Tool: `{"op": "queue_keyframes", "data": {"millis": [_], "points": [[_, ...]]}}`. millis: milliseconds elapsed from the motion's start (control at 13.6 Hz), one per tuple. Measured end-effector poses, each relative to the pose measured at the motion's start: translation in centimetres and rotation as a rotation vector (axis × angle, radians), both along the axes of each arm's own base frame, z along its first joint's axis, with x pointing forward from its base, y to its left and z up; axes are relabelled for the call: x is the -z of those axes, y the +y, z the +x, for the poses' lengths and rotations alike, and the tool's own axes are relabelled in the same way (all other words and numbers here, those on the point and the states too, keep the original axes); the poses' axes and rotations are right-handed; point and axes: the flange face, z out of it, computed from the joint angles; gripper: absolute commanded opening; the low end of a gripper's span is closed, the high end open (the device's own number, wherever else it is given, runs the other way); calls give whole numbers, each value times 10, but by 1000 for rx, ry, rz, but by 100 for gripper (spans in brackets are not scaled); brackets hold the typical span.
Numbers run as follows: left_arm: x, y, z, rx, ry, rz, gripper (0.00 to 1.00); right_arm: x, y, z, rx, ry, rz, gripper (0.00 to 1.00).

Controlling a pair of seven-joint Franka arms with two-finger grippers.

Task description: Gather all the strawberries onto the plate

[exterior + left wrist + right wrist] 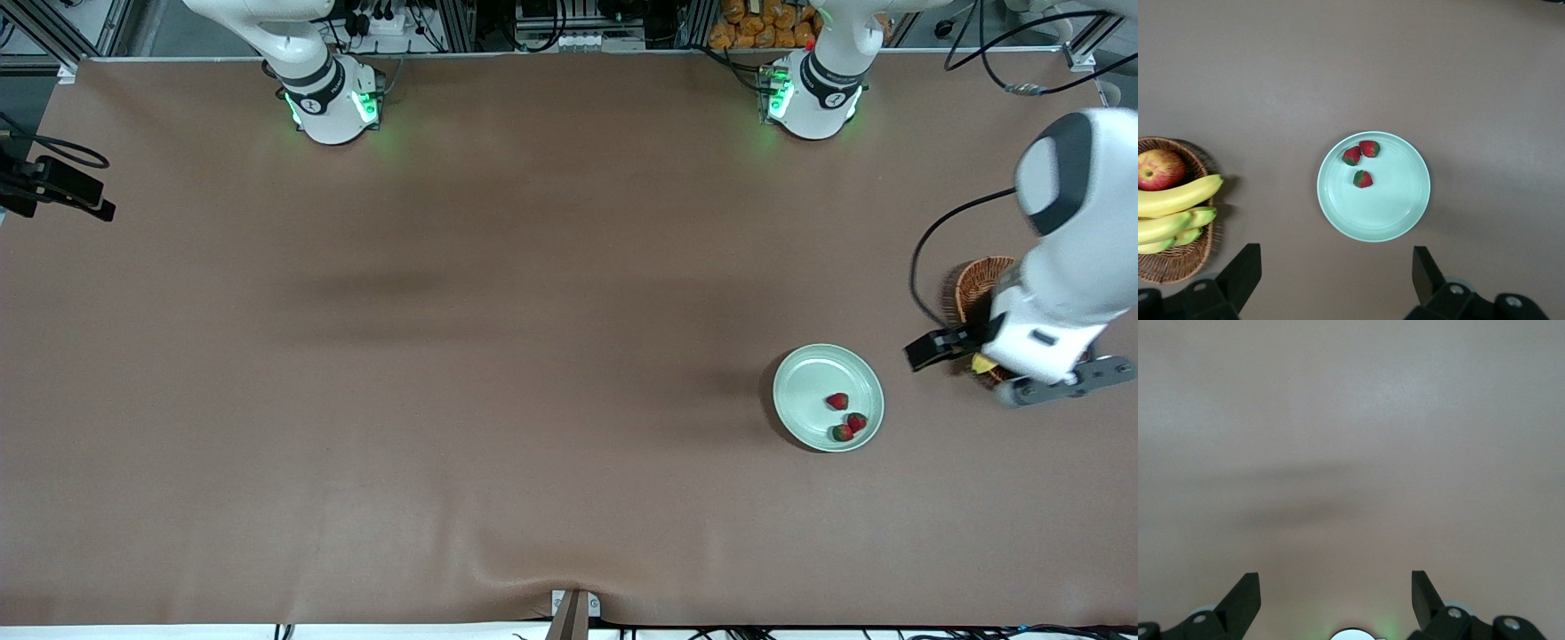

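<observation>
A wicker basket (1171,267) with bananas (1178,197) and an apple (1159,169) sits under the spread-open, empty left gripper (1337,280), all three strawberries (847,418) lie on the plate (805,391) just beside it, while the right gripper (1336,603) waits released over bare table.
</observation>
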Motion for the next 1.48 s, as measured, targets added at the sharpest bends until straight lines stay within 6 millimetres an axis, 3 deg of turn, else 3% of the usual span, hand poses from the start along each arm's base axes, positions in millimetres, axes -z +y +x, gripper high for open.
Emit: {"op": "queue_keyframes", "data": {"millis": [221,590,1107,1476], "points": [[-38,14,-22,18,13,-11,100,0,0,0,-1,-1,0,100],[-84,-8,-55,108,18,-7,100,-1,1,0,-2,-3,0,100],[-101,-1,-82,156,41,-19,100,-1,1,0,-2,-4,0,100],[-106,-7,-87,185,31,-19,100,-1,1,0,-2,-4,0,100]]}}
